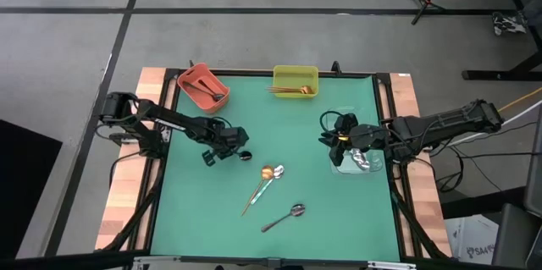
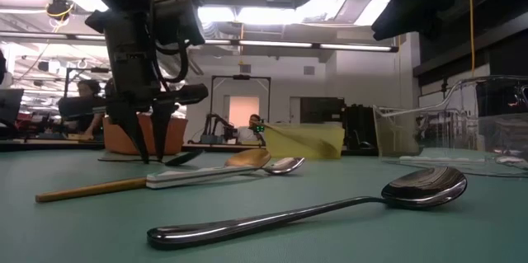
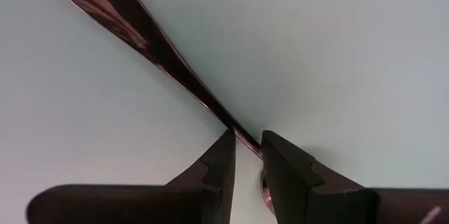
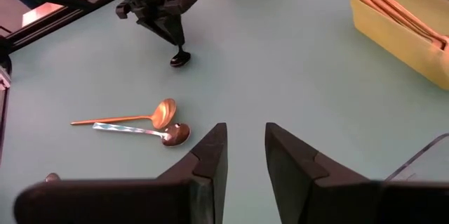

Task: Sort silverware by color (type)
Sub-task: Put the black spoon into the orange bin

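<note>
A dark spoon [image 3: 140, 34] lies flat on the green mat, its bowl [image 1: 245, 155] toward the table's right. My left gripper [image 3: 245, 157] points down over it, open, one finger on each side of the thin neck just behind the bowl; its fingertips [image 2: 157, 154] are close to the mat. A gold spoon [image 1: 257, 190] and an iridescent spoon [image 1: 273, 177] lie side by side mid-table. A shiny dark-silver spoon [image 1: 284, 217] lies nearer the front edge. My right gripper [image 4: 245, 154] hangs open and empty above the left rim of the clear bin [image 1: 362, 168].
An orange bin [image 1: 193, 79] with dark spoons stands at the far left. A yellow bin [image 1: 295, 70] with gold spoons stands at the far middle. The clear bin at the right holds silver spoons. Wooden borders and dark rails edge the mat.
</note>
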